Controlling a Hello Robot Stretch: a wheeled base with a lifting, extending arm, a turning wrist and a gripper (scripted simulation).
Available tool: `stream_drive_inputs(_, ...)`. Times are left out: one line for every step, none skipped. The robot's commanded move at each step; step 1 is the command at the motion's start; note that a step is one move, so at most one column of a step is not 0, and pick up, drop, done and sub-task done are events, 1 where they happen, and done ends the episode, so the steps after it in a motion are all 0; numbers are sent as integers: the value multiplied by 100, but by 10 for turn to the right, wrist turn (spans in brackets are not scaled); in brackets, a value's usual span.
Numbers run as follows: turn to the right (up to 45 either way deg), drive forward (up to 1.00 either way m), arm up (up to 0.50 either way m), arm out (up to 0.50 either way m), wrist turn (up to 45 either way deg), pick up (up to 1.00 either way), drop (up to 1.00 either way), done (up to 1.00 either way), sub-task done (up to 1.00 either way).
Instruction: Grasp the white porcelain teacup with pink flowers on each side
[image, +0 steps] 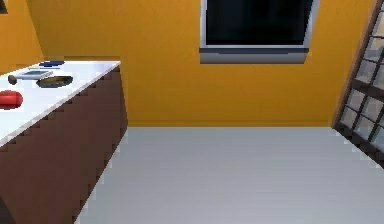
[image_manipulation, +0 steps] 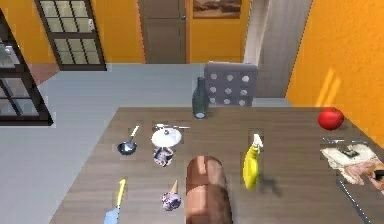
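Left of the yellow spray bottle (image_manipulation: 252, 165) sits a likely teacup (image_manipulation: 162, 156). Lining up seems in hand and reaching comes next. I cannot tell the gripper's state.

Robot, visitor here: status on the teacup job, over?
Possible teacup: small pale thing on the table, flowers too small to tell. White dish just beyond it, small pan left of it. Brown cylinder and yellow spray bottle close by.

Brown table (image_manipulation: 290, 140) bears a bottle (image_manipulation: 199, 100), yellow spray bottle (image_manipulation: 252, 163), red fruit (image_manipulation: 331, 119), pan (image_manipulation: 127, 148), pale cup (image_manipulation: 163, 156).

On the table (image_manipulation: 290, 150), a pan (image_manipulation: 127, 147) lies left of a spray bottle (image_manipulation: 252, 163).
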Motion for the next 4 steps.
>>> stream_drive_inputs(0, 0, 36, 0, 0, 0, 0, 0, 0)
stream_drive_inputs(0, 0, 0, 34, 0, 0, 0, 0, 0)
stream_drive_inputs(0, 0, 0, 0, 450, 0, 0, 0, 0)
stream_drive_inputs(0, 0, 0, 0, 450, 0, 0, 0, 0)
